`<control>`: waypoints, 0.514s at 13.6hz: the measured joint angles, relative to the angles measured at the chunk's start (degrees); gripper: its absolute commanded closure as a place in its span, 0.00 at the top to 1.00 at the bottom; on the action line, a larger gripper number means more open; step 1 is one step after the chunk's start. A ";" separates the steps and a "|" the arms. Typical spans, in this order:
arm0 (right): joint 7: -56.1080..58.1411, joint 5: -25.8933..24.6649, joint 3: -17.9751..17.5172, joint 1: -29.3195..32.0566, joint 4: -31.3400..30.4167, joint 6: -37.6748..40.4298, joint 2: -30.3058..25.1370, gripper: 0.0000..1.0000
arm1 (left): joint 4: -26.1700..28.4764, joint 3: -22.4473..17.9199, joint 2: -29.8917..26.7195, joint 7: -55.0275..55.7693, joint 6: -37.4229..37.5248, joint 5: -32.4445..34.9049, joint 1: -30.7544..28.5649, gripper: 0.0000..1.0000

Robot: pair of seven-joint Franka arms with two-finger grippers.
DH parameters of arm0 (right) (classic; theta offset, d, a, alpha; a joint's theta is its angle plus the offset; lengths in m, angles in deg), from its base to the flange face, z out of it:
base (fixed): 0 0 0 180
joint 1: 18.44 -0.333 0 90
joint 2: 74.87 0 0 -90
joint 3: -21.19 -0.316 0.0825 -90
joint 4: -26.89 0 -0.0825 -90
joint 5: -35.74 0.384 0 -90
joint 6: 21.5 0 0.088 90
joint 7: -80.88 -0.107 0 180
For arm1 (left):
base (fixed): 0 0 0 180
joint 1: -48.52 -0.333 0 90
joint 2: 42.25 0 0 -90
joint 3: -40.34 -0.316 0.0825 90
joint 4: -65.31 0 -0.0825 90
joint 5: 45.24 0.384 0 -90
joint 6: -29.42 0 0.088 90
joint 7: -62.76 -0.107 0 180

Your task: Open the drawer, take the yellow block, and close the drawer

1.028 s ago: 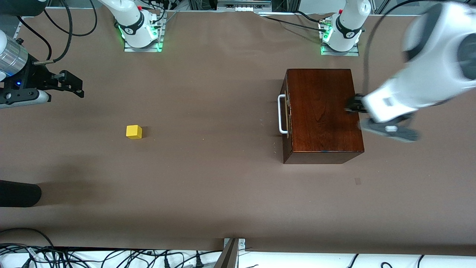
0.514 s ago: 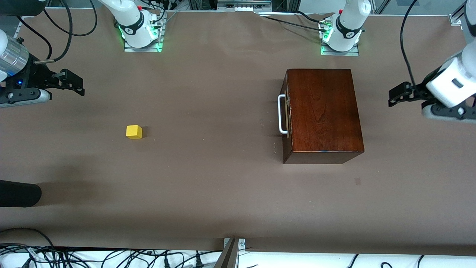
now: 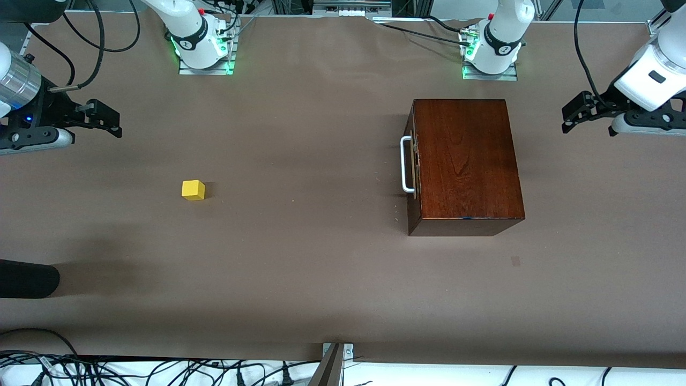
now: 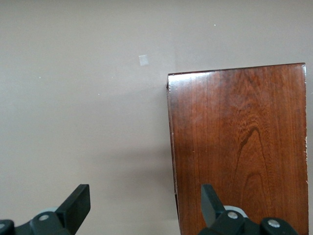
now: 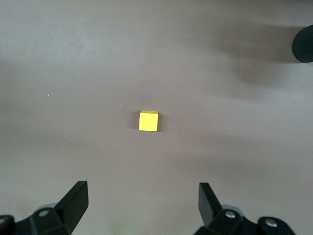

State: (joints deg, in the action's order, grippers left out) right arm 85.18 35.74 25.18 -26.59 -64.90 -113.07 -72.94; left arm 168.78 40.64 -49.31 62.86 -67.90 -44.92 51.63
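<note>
On the brown surface (image 3: 321, 268), toward the left arm's end, a dark wooden box (image 3: 465, 161) is sitting with its drawer (image 3: 413, 163) shut, the white handle (image 3: 405, 164) facing the right arm's end. The yellow block (image 3: 193, 190) is lying well apart, toward the right arm's end. The left pincer (image 3: 574, 115) is hovering beside the box, fingers spread, empty. The right pincer (image 3: 110, 120) is waiting, spread wide, empty.
</note>
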 measured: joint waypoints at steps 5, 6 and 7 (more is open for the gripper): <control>0.00 0.00 0.00 0.00 0.00 0.03 0.00 1.00 | 0.07 -2.22 0.33 0.08 0.00 0.00 1.97 1.00; 0.00 0.00 0.00 0.00 0.00 0.03 0.00 1.00 | -0.02 -2.22 0.49 0.11 0.00 0.00 2.04 1.00; 0.00 0.00 0.00 0.00 0.00 0.04 0.00 1.00 | -0.37 -2.22 0.88 0.15 0.00 0.00 2.08 1.00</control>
State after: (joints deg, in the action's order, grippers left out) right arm 85.18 35.74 25.18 -26.59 -64.90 -113.04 -72.94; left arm 168.41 38.42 -48.43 63.01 -67.90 -44.92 53.72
